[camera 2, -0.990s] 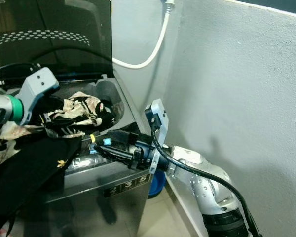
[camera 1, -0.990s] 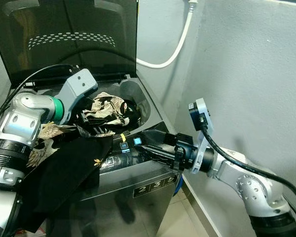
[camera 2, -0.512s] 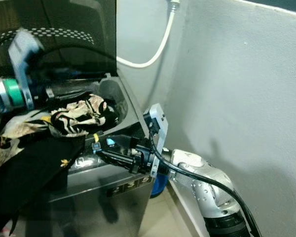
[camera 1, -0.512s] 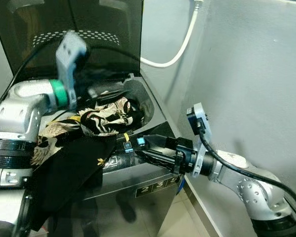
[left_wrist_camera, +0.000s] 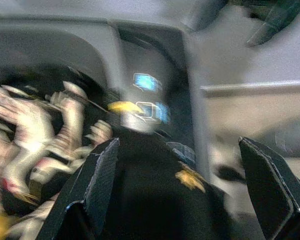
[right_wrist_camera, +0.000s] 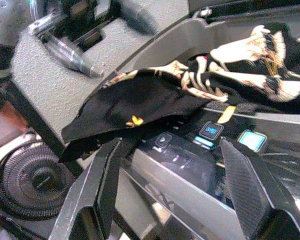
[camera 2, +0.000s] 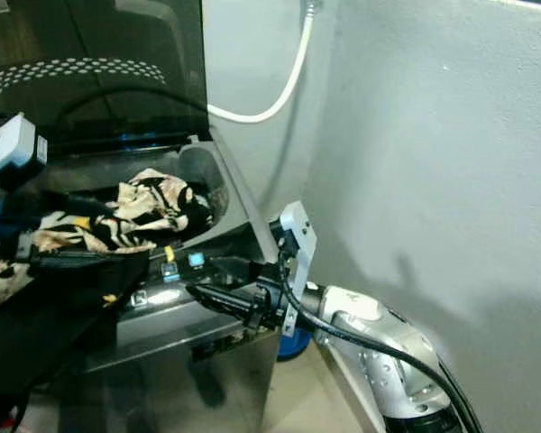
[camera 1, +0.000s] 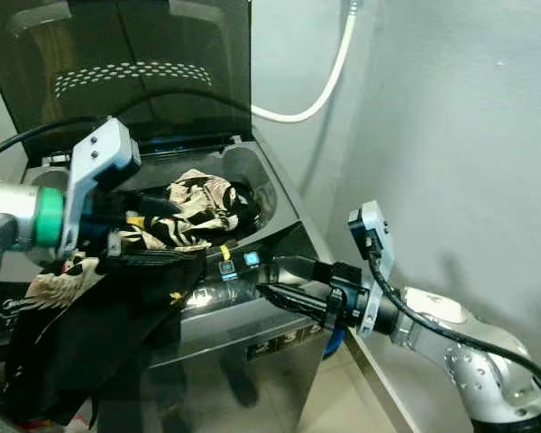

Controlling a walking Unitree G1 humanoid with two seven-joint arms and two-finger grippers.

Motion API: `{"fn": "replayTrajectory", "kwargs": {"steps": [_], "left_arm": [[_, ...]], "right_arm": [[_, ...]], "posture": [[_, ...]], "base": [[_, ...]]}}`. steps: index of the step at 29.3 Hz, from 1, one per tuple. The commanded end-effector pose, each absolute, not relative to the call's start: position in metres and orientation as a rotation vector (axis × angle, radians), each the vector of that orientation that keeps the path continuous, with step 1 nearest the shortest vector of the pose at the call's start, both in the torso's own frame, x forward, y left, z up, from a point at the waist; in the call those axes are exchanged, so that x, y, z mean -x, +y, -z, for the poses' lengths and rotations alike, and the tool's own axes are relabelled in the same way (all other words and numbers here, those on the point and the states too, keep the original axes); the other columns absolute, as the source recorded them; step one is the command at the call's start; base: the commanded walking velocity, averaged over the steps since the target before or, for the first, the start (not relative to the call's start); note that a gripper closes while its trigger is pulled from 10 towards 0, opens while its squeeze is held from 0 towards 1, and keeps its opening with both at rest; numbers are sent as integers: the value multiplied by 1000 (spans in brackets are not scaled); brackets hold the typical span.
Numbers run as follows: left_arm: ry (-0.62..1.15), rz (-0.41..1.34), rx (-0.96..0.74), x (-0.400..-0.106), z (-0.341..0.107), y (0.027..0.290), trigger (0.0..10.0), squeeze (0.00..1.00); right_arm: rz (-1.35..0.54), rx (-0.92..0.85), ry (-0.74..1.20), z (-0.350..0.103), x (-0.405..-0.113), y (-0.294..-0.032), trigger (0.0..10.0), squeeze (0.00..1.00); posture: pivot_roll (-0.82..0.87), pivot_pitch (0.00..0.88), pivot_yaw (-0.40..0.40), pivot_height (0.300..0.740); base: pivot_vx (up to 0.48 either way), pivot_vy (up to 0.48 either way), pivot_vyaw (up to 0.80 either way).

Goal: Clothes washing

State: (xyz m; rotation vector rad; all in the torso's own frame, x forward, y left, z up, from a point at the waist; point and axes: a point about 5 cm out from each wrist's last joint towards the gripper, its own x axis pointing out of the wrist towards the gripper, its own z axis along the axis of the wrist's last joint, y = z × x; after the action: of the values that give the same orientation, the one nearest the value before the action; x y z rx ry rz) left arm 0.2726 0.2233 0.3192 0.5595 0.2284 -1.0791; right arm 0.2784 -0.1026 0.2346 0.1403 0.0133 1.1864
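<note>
- Against the grey wall [camera 1: 451,135] stands a top-loading washing machine [camera 1: 252,338], its dark lid [camera 1: 135,63] raised upright at the back.
- Heaped in the tub opening is a black and cream patterned garment [camera 1: 194,203]; part of it lies inside the drum, and the rest spills over the front rim toward seven o'clock.
- From that rim a plain black cloth [camera 1: 99,334] hangs down the machine's front left side, with a small yellow mark on it.
- At nine o'clock from the tub, the left hand [camera 1: 149,234] reaches in level over the front rim, its black fingers [left_wrist_camera: 97,175] spread wide apart, one above and one below the edge of the patterned garment. From where I stand I can't say it has any real hold on the cloth; the wrist view is blurred and shows open fingers with fabric between them.
- Over at four o'clock from the tub, the right hand [camera 1: 270,278] points at the front control strip [camera 1: 239,262], where two small blue lit squares glow beside a yellow tag.
- Its fingers [right_wrist_camera: 102,185] are parted and carry nothing; the tips sit just beside the strip's right end, and whether they touch it I cannot tell.
- Up at one o'clock a white hose [camera 1: 325,86] curves down the wall behind the lid.
- Low by the machine's right foot, something blue [camera 2: 296,343] sits on the floor.
</note>
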Motion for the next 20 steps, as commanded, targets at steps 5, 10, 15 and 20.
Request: {"fn": "replayTrajectory", "kwargs": {"steps": [5,10,15,20], "left_arm": [[426,1040,-628,-258,-294,227,10000,0],[539,967,-630,-258,-275,236,10000,0],[622,801,-581,-267,-255,248,10000,0],[632,612,-565,-280,-249,260,10000,0]], "right_arm": [[-1203,-135,21,-232,-275,-98,10000,0],[-1209,-131,23,-231,-275,-96,10000,0],[-1209,-125,27,-231,-274,-95,10000,0],[-1208,-119,30,-230,-274,-97,10000,0]], "posture": [[65,67,71,740],[64,65,71,740],[59,62,73,740],[54,61,71,740]], "base": [[0,0,0],[0,0,0],[0,0,0],[0,0,0]]}}
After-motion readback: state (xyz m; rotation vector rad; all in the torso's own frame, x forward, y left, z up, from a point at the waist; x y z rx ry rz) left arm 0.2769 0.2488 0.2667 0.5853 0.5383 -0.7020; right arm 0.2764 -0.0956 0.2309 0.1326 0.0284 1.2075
